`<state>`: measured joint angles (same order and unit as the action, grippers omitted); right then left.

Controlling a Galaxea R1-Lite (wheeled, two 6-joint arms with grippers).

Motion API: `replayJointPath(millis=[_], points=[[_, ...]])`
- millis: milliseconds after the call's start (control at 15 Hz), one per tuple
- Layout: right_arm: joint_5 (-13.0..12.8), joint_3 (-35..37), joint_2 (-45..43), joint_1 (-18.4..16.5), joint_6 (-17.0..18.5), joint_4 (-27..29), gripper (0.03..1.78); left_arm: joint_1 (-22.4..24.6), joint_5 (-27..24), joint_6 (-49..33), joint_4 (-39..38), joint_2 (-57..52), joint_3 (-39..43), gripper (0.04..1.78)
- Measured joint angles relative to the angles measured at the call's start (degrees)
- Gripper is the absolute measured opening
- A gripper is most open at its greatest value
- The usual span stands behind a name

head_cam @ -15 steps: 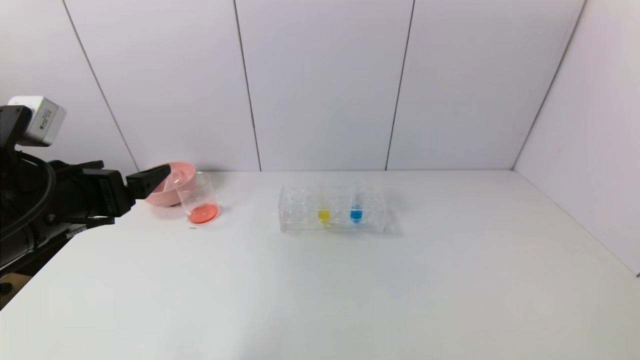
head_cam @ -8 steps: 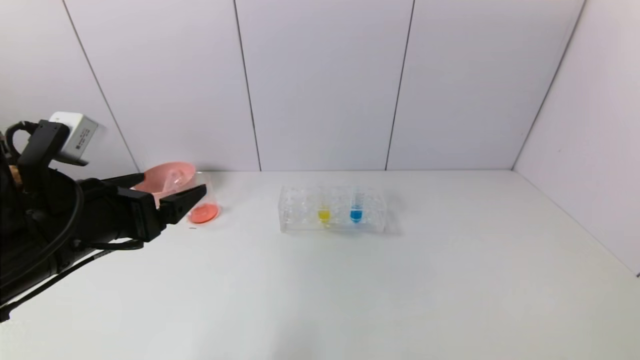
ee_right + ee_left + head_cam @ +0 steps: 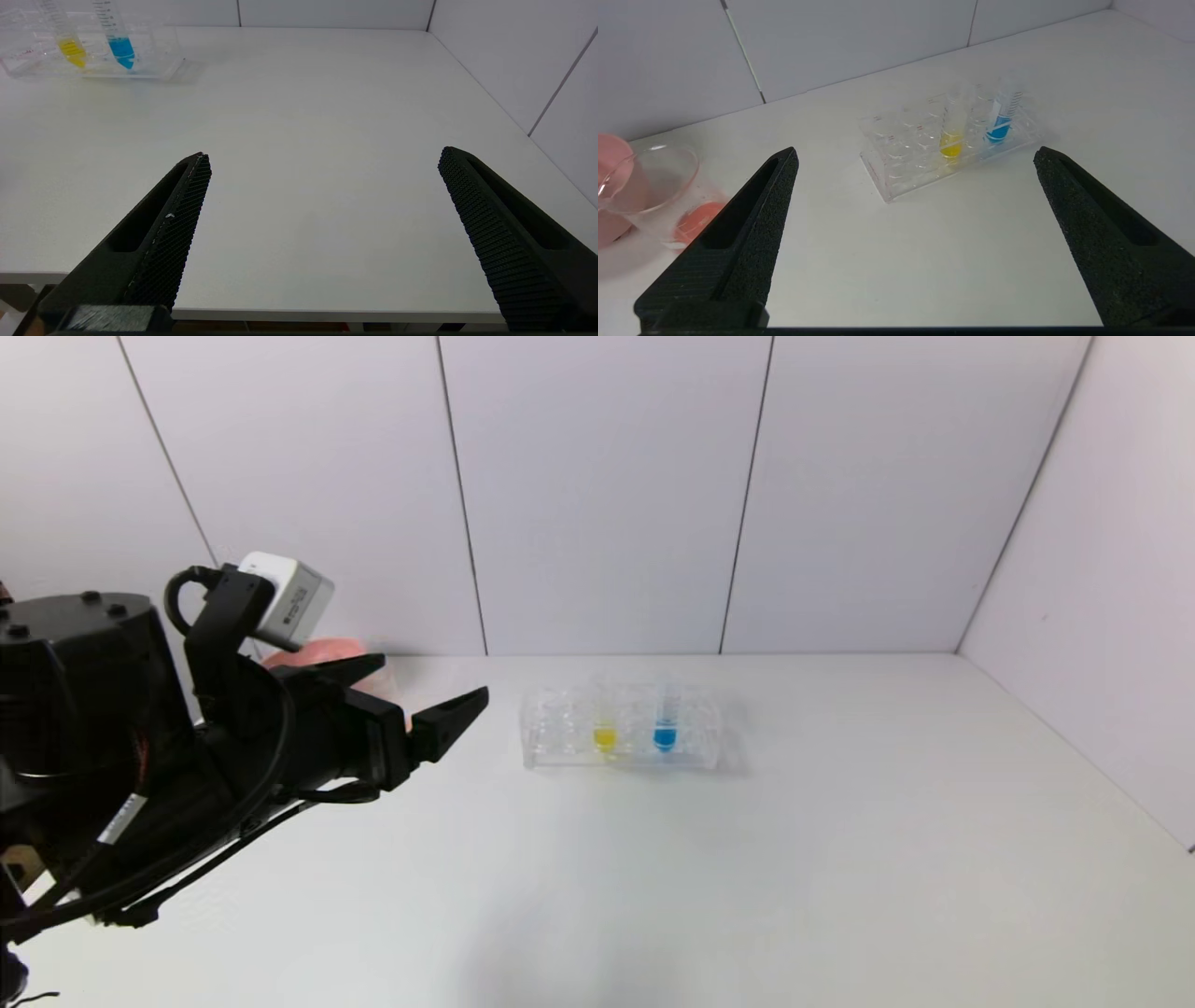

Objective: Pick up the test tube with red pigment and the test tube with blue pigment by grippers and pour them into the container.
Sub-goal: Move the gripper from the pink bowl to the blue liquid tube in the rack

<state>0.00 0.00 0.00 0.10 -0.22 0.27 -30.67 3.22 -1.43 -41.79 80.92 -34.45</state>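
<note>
Two tubes remain in the rack (image 3: 621,728): yellow, and the test tube with blue pigment (image 3: 665,721) upright just beside it. Red liquid already lies in the container (image 3: 668,196), well to the rack's left. Since a second ago the left end effector (image 3: 425,695), fingers spread and empty, has swung from the container toward the rack, likely for blue. Right end effector (image 3: 322,161) hangs parked, spread, near the tabletop's (image 3: 747,859) front edge.
</note>
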Motion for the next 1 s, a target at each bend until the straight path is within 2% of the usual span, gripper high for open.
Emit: replayJointPath(millis=[333, 800, 1000], points=[[0.0, 0.0, 0.0, 0.0, 0.0, 0.0, 1.77, -5.2, -0.6, -0.2, -8.1, 7.9, -1.4, 1.76], [0.0, 0.0, 0.0, 0.0, 0.0, 0.0, 1.77, -10.5, 0.0, -0.7, -11.4, 17.3, -5.5, 1.76], [0.0, 0.0, 0.0, 0.0, 0.0, 0.0, 1.78, -12.4, 1.9, -0.7, -12.9, 21.6, -7.7, 1.76]])
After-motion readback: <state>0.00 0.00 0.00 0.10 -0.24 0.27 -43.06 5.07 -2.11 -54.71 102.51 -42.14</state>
